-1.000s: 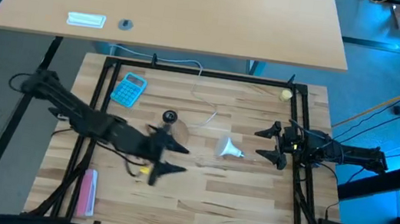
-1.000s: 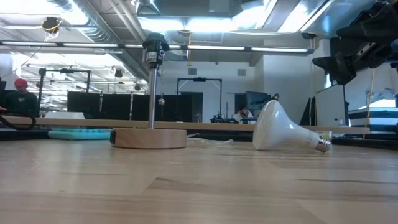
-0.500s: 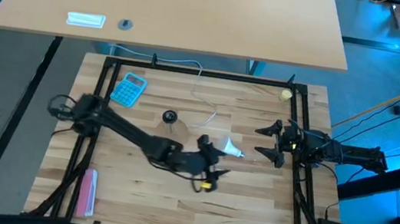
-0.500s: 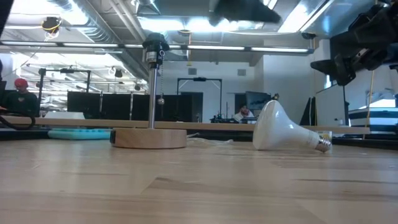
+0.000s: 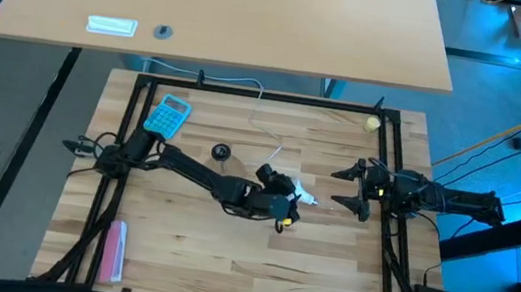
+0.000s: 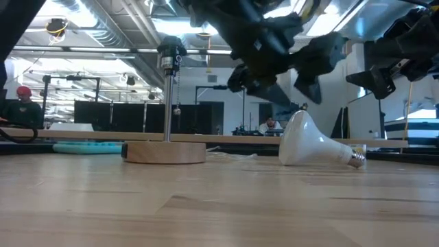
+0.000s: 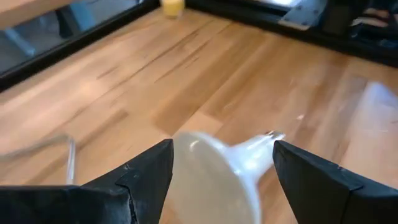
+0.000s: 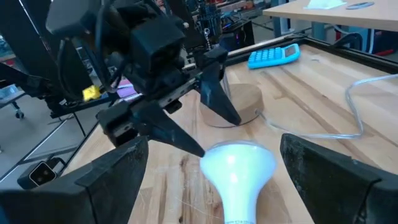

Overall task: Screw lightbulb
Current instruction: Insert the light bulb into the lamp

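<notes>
The white lightbulb [image 5: 302,195] lies on its side on the wooden table, its dome toward the table's left and its metal screw base [image 6: 355,160] toward the right. My left gripper [image 5: 290,199] is open just above the dome. In the left wrist view its fingers stand on either side of the bulb [image 7: 217,171] without touching it. My right gripper [image 5: 341,187] is open and empty, raised off the table just right of the screw base. The lamp's round wooden disc with a black socket on a post [image 5: 221,153] stands left of the bulb.
A blue calculator [image 5: 168,116] lies at the far left. A clear cord [image 5: 267,132] runs from the lamp to the far edge. A yellowish ball [image 5: 372,123] sits at the far right corner and a pink object [image 5: 114,251] at the near left. Black frame rails [image 5: 267,96] edge the table.
My left arm has swung from the near left of the table toward the right, past the lamp, and come down over the lightbulb's dome with its fingers open. The bulb has stayed in place.
</notes>
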You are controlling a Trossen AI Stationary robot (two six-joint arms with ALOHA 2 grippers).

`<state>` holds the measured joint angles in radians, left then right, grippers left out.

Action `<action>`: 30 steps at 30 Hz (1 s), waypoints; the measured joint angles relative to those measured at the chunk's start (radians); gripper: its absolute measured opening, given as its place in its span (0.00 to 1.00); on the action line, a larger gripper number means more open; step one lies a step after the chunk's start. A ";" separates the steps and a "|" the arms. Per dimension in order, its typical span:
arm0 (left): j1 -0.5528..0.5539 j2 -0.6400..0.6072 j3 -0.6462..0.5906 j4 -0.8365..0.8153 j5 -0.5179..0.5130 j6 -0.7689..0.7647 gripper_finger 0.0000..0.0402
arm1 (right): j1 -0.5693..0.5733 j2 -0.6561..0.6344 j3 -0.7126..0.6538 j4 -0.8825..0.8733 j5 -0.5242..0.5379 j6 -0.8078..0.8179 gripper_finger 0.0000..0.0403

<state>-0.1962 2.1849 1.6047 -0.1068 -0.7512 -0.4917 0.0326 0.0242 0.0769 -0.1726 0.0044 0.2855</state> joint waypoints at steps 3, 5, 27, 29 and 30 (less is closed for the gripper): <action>0.016 0.000 -0.011 -0.024 0.047 -0.084 0.66 | 0.000 0.000 0.000 0.001 0.007 0.000 0.92; 0.028 0.000 -0.033 -0.026 0.094 -0.135 0.66 | 0.000 0.000 -0.001 0.001 0.010 -0.001 0.92; 0.058 0.000 -0.041 -0.303 0.222 0.553 0.47 | 0.000 0.000 -0.003 0.000 0.011 -0.002 0.92; 0.050 -0.009 -0.024 -0.308 0.229 0.473 0.47 | 0.000 0.000 -0.004 0.000 0.011 -0.002 0.92; 0.046 -0.020 -0.019 -0.307 0.242 0.436 0.47 | 0.000 0.000 -0.004 0.000 0.011 -0.002 0.92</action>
<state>-0.1498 2.1649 1.5861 -0.4141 -0.5088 -0.0557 0.0326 0.0242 0.0731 -0.1730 0.0154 0.2832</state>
